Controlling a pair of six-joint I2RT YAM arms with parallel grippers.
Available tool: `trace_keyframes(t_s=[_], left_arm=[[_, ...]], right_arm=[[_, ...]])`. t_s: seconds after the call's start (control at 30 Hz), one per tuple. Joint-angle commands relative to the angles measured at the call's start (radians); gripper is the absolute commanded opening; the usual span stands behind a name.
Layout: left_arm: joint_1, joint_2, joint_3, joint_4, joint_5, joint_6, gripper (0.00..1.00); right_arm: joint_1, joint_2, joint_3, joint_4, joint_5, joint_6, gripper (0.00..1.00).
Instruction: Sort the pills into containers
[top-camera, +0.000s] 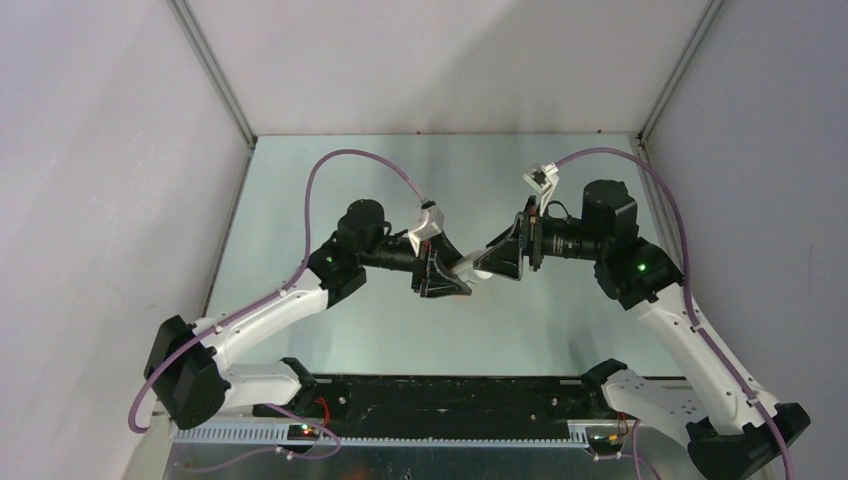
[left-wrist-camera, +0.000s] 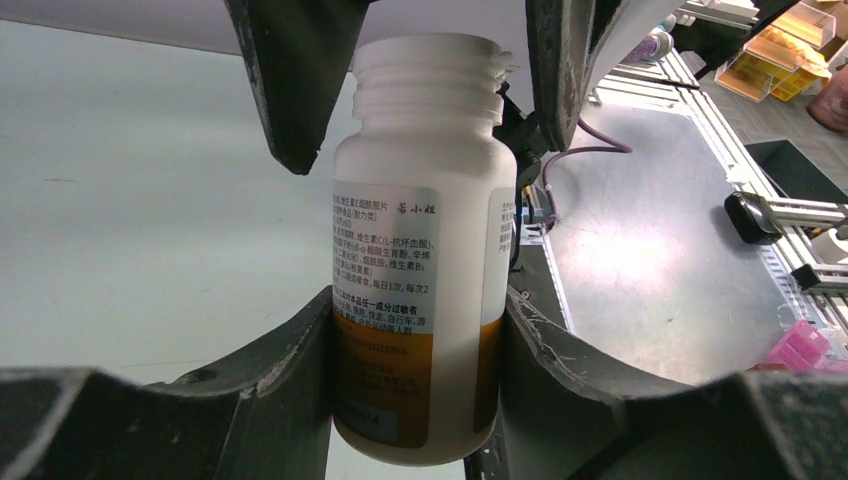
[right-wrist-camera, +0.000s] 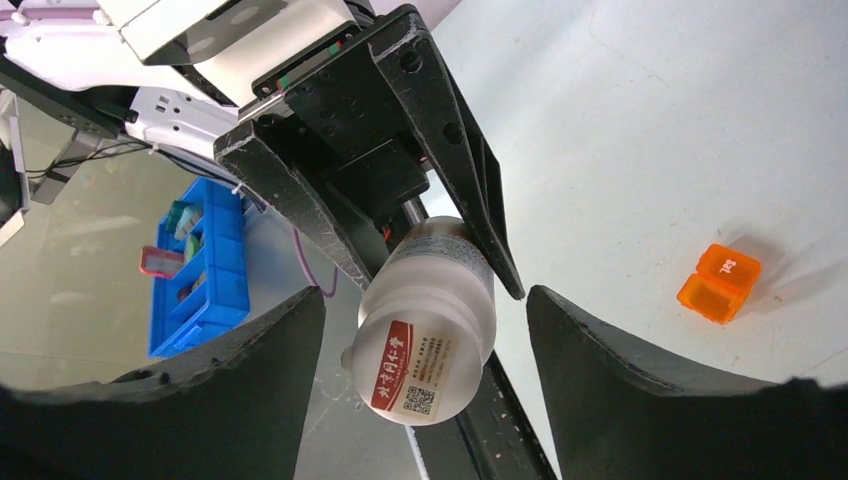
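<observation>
The white pill bottle (left-wrist-camera: 420, 200) with a printed white and amber label is held off the table, clamped low on its body by my left gripper (left-wrist-camera: 418, 320). Its ribbed white top end carries a red-marked label (right-wrist-camera: 415, 365). My right gripper (right-wrist-camera: 425, 300) is open; its fingers (left-wrist-camera: 290, 90) stand either side of the bottle's top without touching it. In the top view the two grippers meet mid-table, the left (top-camera: 455, 275) and the right (top-camera: 492, 264). The orange translucent box (right-wrist-camera: 720, 283) sits on the table off to the side. No pills show.
White walls enclose the grey table (top-camera: 430, 180) on three sides. Beyond the table's near edge are a blue bin (right-wrist-camera: 200, 270), a pink box (left-wrist-camera: 800, 345) and orange boxes (left-wrist-camera: 790, 40). Purple cables arch over both arms.
</observation>
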Motion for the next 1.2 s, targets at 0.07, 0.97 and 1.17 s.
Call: trace_keyframes(t_s=[0.07, 0.97, 1.17], left_arm=[[0.005, -0.014, -0.008, 0.087, 0.051, -0.017, 0.0], [0.015, -0.027, -0.005, 0.084, 0.034, -0.012, 0.0], [0.018, -0.041, -0.005, 0.071, 0.03, -0.002, 0.0]], right_arm=[[0.004, -0.019, 0.02, 0.039, -0.023, -0.017, 0.7], [-0.099, -0.022, -0.02, 0.137, -0.057, 0.23, 0.68], [-0.091, -0.06, -0.02, 0.092, 0.103, 0.167, 0.76]])
